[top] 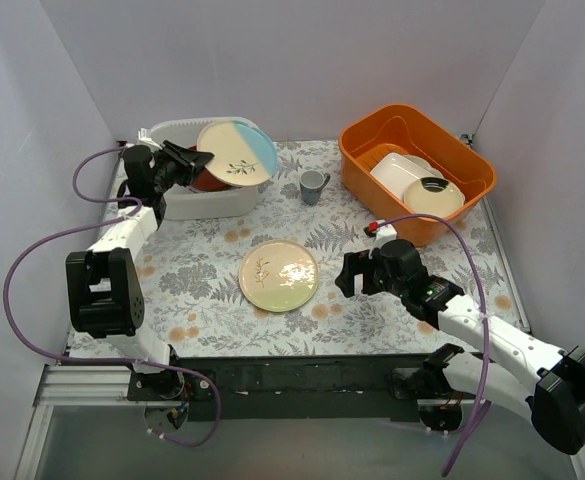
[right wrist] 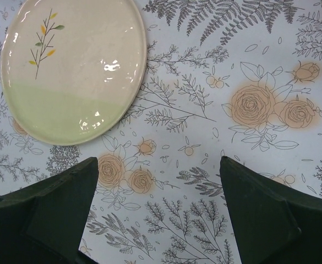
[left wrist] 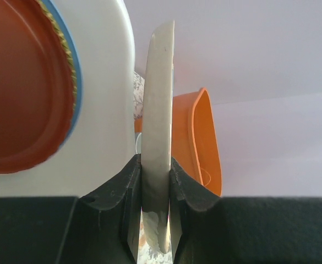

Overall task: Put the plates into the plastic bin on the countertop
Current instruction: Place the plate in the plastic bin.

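My left gripper (top: pixel 202 160) is shut on the rim of a cream-and-light-blue plate (top: pixel 237 152) with a leaf sprig, holding it tilted over the translucent white plastic bin (top: pixel 222 205). In the left wrist view this plate (left wrist: pixel 158 104) stands edge-on between the jaws of the left gripper (left wrist: pixel 156 184). A red-orange plate (left wrist: pixel 23 82) lies inside the bin. A cream-and-pale-green plate (top: pixel 279 275) lies flat on the leaf-printed countertop (top: pixel 212 290). My right gripper (top: pixel 343 276) is open just right of it, over bare countertop (right wrist: pixel 205 110), with the plate (right wrist: pixel 72 66) at upper left.
An orange bin (top: pixel 417 165) at the back right holds a white rectangular dish (top: pixel 397 170) and another plate (top: pixel 434 195). A small grey cup (top: pixel 313 186) stands between the two bins. White walls close in the left, back and right.
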